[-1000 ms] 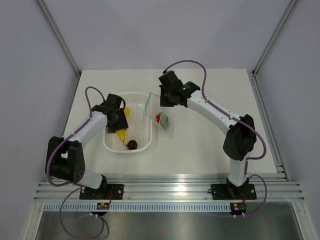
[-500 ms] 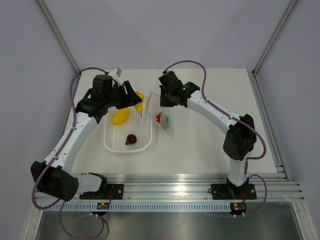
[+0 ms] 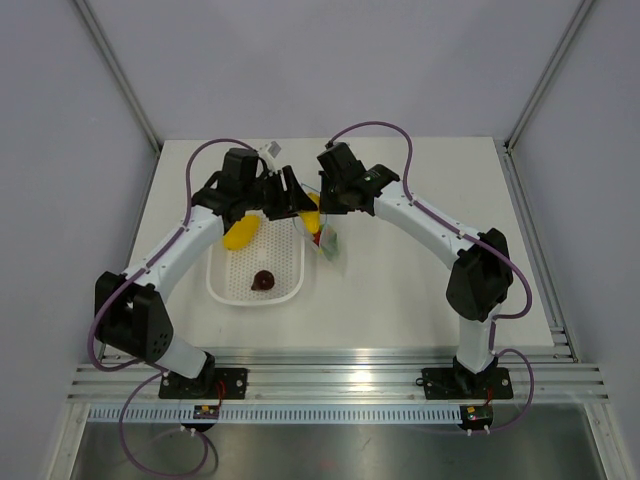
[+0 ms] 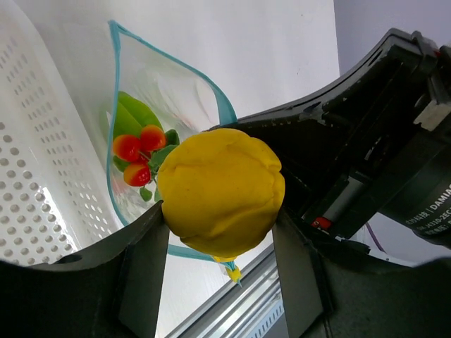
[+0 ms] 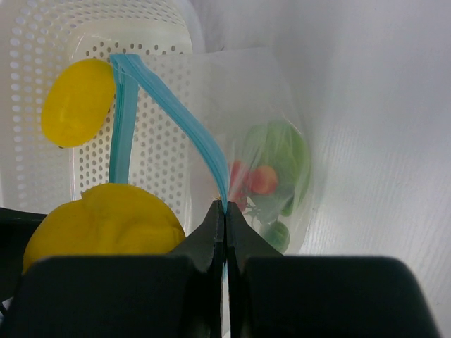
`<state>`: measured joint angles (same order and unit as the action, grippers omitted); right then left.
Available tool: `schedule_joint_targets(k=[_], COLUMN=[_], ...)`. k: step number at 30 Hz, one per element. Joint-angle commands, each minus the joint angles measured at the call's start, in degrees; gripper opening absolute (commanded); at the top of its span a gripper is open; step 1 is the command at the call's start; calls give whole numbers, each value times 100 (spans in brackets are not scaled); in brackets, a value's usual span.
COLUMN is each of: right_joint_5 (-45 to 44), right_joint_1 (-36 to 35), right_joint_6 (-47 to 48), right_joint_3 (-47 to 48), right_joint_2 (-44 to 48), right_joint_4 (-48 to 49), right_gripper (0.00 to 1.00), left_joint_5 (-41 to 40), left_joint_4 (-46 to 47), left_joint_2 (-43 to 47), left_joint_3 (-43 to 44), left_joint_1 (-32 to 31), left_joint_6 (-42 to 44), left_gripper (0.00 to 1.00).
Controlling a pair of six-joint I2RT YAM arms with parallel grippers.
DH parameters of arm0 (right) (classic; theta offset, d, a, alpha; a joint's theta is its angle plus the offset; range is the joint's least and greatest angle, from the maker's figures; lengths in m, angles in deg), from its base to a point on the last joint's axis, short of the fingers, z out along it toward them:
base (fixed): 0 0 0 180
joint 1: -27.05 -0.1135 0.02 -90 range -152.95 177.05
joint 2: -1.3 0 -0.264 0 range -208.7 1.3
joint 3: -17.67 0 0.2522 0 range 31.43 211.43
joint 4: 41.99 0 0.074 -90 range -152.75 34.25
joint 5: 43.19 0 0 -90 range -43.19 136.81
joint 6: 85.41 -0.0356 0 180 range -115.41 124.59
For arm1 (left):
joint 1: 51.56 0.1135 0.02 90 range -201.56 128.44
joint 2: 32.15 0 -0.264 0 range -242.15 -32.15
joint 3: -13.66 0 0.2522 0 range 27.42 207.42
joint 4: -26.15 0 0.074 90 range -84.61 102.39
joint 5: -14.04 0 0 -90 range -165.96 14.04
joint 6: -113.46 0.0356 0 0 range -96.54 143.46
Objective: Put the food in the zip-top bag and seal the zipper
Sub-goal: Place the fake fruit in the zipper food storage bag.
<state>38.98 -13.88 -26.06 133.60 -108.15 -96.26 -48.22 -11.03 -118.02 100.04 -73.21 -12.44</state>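
Note:
My left gripper is shut on a yellow fruit and holds it right at the mouth of the zip-top bag. The light blue zipper gapes open; my right gripper is shut on that edge and holds the bag up. Inside the bag lie the green leaf piece and the red berries. From above, the held fruit sits between the two grippers. A second yellow fruit and the dark red fruit lie in the basket.
The white perforated basket stands just left of the bag, its rim almost touching it. The right arm's black gripper body is close beside the held fruit. An aluminium rail runs along the table's near edge.
My left arm has lifted one yellow fruit out of the basket and carried it up and to the right, to the bag's mouth. The right gripper and the bag have stayed put.

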Motion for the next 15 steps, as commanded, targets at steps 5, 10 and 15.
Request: schedule_joint_targets(k=[5, 10, 15], right_joint_5=[54, 37, 1], right_joint_1=[15, 15, 15], right_joint_6=[-63, -63, -55], right_joint_3=[5, 31, 14], right_joint_2=[301, 319, 336], right_joint_4=[184, 167, 149], right_gripper=[0, 0, 0], left_joint_5=[-296, -323, -428], left_joint_4=[242, 75, -153], left_joint_2=[-141, -299, -159], left_joint_3=[261, 262, 340], left_joint_1=[-23, -146, -147], left_joint_6=[65, 162, 294], left_gripper=[29, 59, 83])
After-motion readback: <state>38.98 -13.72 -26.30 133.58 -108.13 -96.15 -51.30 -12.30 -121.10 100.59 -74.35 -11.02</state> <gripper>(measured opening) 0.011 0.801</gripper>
